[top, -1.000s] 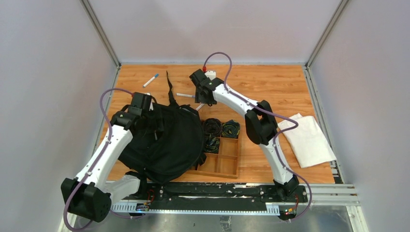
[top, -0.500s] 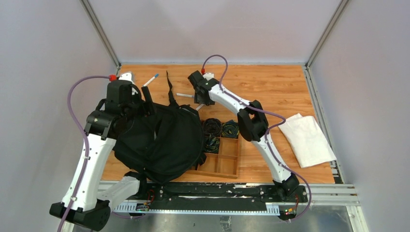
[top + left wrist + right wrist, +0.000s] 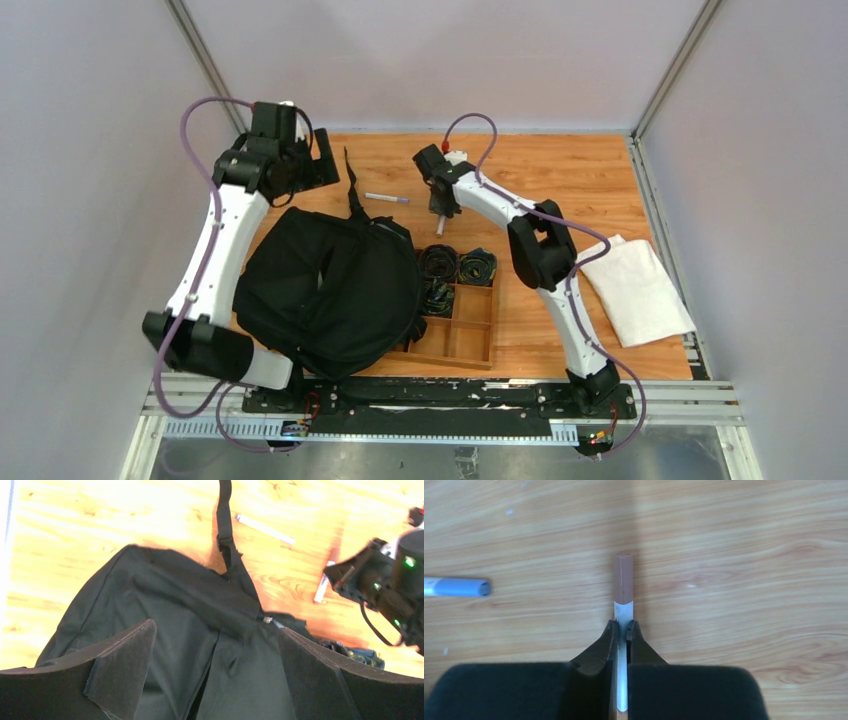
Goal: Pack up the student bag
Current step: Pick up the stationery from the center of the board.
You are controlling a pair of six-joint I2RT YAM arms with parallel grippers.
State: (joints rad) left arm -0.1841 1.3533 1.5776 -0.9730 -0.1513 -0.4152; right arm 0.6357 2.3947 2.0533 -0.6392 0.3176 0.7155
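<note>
The right hand (image 3: 622, 630) is pinched tight on the white barrel of a brown-capped marker (image 3: 624, 587). It grips just behind the cap, so the capped end sticks out past the fingertips. It looks a neat, centred hold, good for carrying, though I cannot tell whether the marker is off the tabletop (image 3: 560, 170) yet. A second marker (image 3: 386, 198), blue-capped, lies loose on the wood just beside it, between that hand and the bag's long strap (image 3: 352, 185). The student bag (image 3: 330, 290) slumps on the near-left part of the tabletop, its edge lapping the wooden tray (image 3: 470, 342), whose far compartments hold dark rolled bundles (image 3: 438, 262). The left hand (image 3: 216, 630) hangs high over the far-left corner, fingers spread wide with nothing between them, looking down on the bag. I judge it stands clear to leave room. It will likely be needed to part the bag's mouth, for I can make out only a narrow gap in the black fabric. A folded white cloth (image 3: 635, 290) lies well apart on the right.
</note>
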